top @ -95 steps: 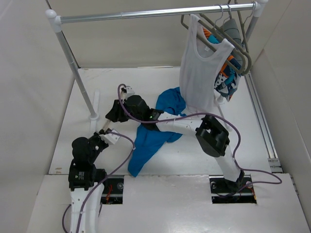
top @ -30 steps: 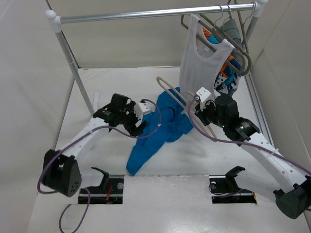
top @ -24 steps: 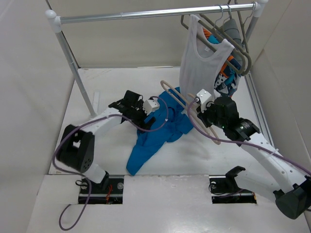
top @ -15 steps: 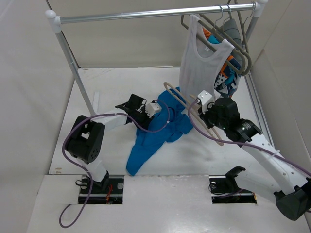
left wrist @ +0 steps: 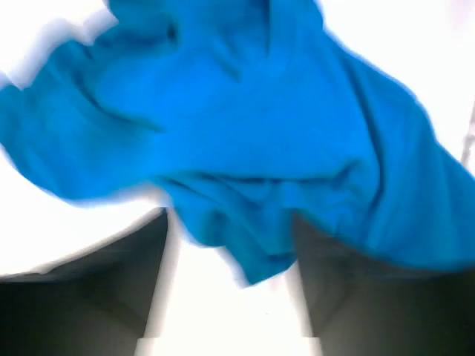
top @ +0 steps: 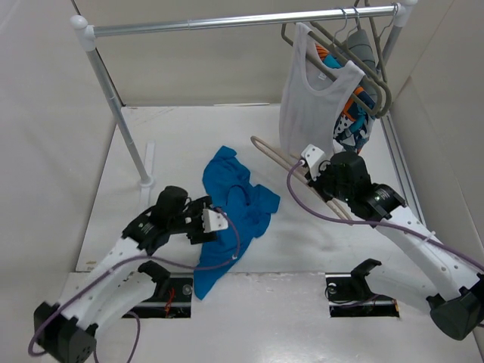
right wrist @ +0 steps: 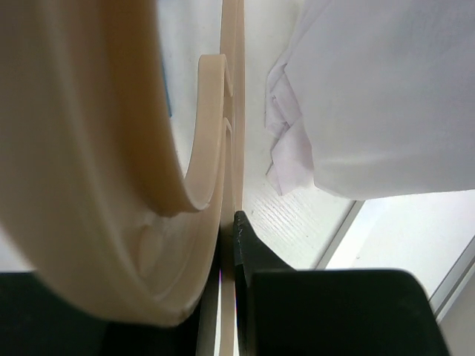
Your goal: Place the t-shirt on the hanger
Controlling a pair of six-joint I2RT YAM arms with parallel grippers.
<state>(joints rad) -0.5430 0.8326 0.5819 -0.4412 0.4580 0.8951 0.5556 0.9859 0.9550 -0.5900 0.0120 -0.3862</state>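
**Risks at the approach stage.** While the right gripper [top: 316, 171] was clamped on the hanger [top: 274, 153], gripping one thin bar of the pale frame, the left gripper [top: 214, 224] was moving above the left edge of the t-shirt [top: 238, 198]. The shirt was crumpled on the table [top: 189, 136], near the hanger's curved end but apart from it. In the left wrist view the dark fingers [left wrist: 96, 289] stood apart, with the blue cloth [left wrist: 245, 133] also in view. The left gripper was not pinching the cloth, but the view was blurred, so it could not be told whether it was straddling it.

Four failures seemed likely.
- If only a shallow fold was caught, the shirt could slip free on lifting.
- The garment was bunched, with no neck opening or hem plainly exposed. A hanger arm could therefore enter a sleeve or a stray fold rather than the body.
- The hanger was held by a single narrow bar, as the right wrist view [right wrist: 111, 185] showed, so it could swivel in the jaws once the cloth dragged on it.
- The white vest [top: 310, 98] hung from the rail [top: 227, 21] just behind the right gripper, and its hem [right wrist: 386, 96] lay close to the frame. A raised hanger could snag it.
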